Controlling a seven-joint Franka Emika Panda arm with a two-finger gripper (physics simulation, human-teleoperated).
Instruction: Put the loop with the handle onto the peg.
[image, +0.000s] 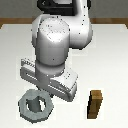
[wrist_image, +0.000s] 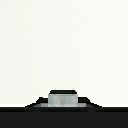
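White tabletop (image: 112, 55): bare and pale across most of the exterior view. White Franka arm (image: 57, 42): fills the centre of that view, wrist body low over the table, hiding the fingers. Flat grey faceted ring with round hole (image: 36, 106): held by the gripper toward the exterior view's left, partly tucked under the wrist flange; handle tab apparently running beneath the arm, not clearly seen. Dark shape inside the hole, probably the upright dark grey peg (image: 34, 104); if so, ring already around it, though not certain at this resolution. Brown wooden rectangular block (image: 94, 104): standing well apart, toward the exterior view's right; not part of the job.

Gripper: fingers visible at the wrist view's bottom, closed on the light grey handle. Wrist view otherwise shows only pale table.

Judgement: placement at or near its end. Advised: confirm ring seated flat around the peg, release without dragging the handle sideways, lift straight up.
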